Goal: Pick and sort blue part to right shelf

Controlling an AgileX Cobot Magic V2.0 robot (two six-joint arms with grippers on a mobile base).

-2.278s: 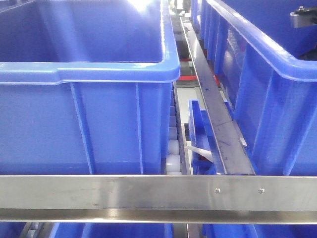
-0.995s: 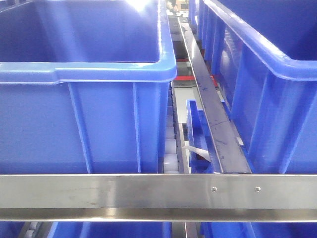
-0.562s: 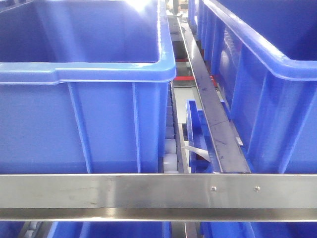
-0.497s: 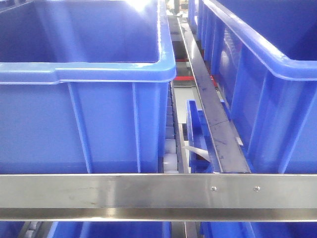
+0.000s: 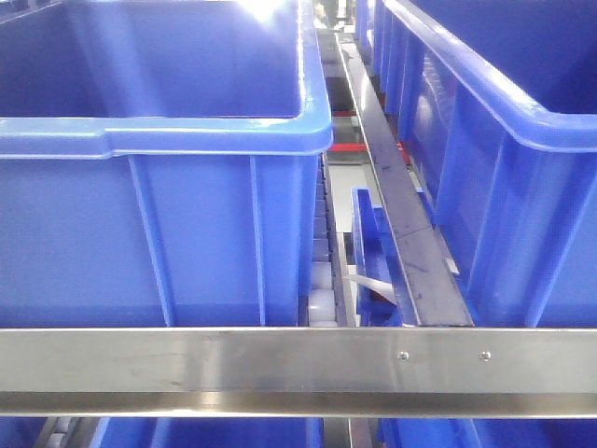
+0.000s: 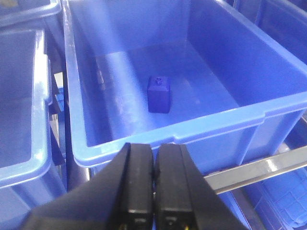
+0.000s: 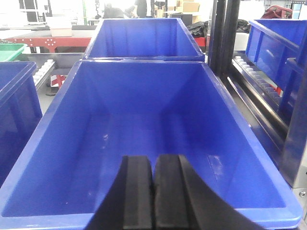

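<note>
I see left end effector (image 6: 153,191) clenched, empty | blue part (image 6: 159,94) on crate (image 6: 240,120) floor at its 12 o'clock | right end effector (image 7: 153,191) clenched, empty, over bare crate (image 7: 43,139)

No readable text, label, brand, number or sign is seen in any view. The crates (image 5: 168,233) and the front rail (image 5: 280,359) are unmarked; cartons far behind the right gripper's crate are too blurred to be read.
</note>
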